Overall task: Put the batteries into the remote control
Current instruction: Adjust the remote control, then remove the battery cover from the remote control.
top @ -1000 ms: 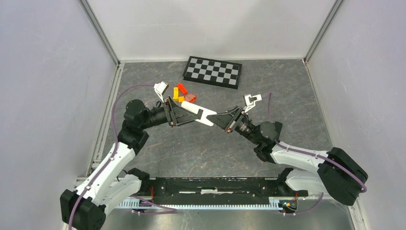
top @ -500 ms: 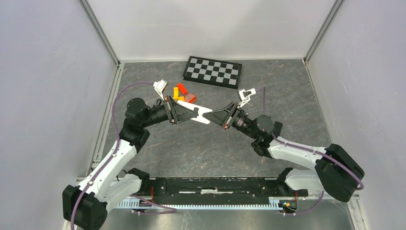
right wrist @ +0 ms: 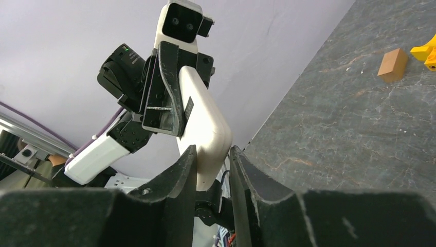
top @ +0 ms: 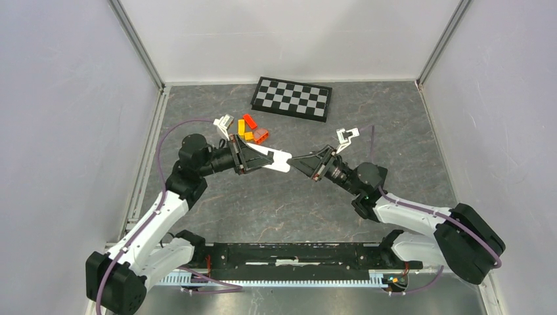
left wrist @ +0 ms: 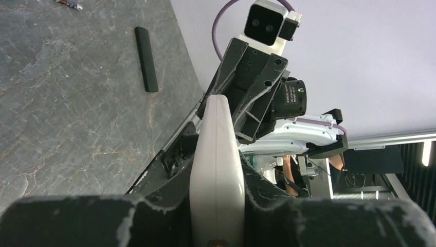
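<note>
Two grippers meet at one white remote control [top: 274,158], which hangs in the air above the grey table [top: 276,203], lying roughly level and clear of the surface. The left gripper [top: 255,157] is clamped on the remote's left half, its fingers pressed against both broad faces, as the left wrist view shows. The right gripper [top: 297,162] sits at the remote's other end. In the right wrist view that rounded end lies between its parted fingers [right wrist: 187,164], but I cannot tell whether they press on it or stand just clear.

Just behind the remote, on the table, lie a few orange and red blocks [top: 250,128]. Farther behind the remote, a black-and-white checkerboard [top: 292,98] lies flat.

In the left wrist view a slim black strip [left wrist: 146,59] lies flat on the table, well apart from the remote. Beyond that, a tiny slim cylinder [left wrist: 69,4] lies cut off by the frame's edge, too small to identify.
</note>
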Motion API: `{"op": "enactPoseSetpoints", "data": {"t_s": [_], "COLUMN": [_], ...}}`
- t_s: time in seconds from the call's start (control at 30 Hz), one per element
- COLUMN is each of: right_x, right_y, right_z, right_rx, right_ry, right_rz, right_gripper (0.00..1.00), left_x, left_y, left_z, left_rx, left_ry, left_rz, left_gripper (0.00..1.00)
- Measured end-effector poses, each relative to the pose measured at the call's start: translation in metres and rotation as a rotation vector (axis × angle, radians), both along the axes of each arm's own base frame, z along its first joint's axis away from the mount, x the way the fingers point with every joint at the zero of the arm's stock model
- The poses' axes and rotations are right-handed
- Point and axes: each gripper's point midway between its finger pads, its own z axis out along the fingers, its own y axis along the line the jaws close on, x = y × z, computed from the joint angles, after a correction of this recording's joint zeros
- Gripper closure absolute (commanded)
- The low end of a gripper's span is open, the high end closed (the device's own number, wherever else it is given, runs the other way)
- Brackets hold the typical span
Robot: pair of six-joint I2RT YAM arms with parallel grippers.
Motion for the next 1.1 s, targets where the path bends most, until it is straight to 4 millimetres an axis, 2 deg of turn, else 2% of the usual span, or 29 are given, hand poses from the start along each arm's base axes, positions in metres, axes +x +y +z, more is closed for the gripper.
{"op": "enactPoseSetpoints", "data": {"t_s": [0.07, 0.17, 0.3, 0.5, 0.63, 0.77, 0.97, 1.1], "right_x": [0.0, 0.001, 0.002, -0.001, 0.003, 0.007, 0.007, 0.003], "right_y": [-0.003, -0.003, -0.003, 0.003, 0.013, 0.018, 0.023, 0.021], "right_z": [-0.001, -0.003, -0.011, -0.017, -0.015, -0.01, -0.009, -0.002], "right_rx": [0.014, 0.029, 0.04, 0.048, 0.053, 0.071, 0.104, 0.142], "right_ry": [-0.004, 0.002, 0.037, 0.058, 0.068, 0.067, 0.081, 0.069], "right_rz": [0.001, 0.015, 0.028, 0.075, 0.105, 0.119, 0.148, 0.167], "right_gripper": [0.63, 0.41, 0.26, 0.2, 0.23, 0.31, 0.6, 0.7], "left_x": [0.002, 0.004, 0.006, 0.01, 0.01, 0.009, 0.009, 0.01], "left_y": [-0.001, -0.001, -0.003, -0.006, -0.007, -0.008, -0.007, -0.006], "left_z": [-0.002, -0.004, -0.003, -0.004, -0.008, -0.008, -0.008, -0.006], "left_rx": [0.003, 0.004, 0.003, 0.023, 0.035, 0.035, 0.04, 0.037], "left_ry": [0.006, 0.009, -0.009, -0.072, -0.088, -0.098, -0.111, -0.117], "left_rz": [0.001, 0.0, -0.006, -0.033, -0.048, -0.063, -0.063, -0.052], "left_gripper": [0.98, 0.98, 0.98, 0.98, 0.98, 0.98, 0.98, 0.98]}}
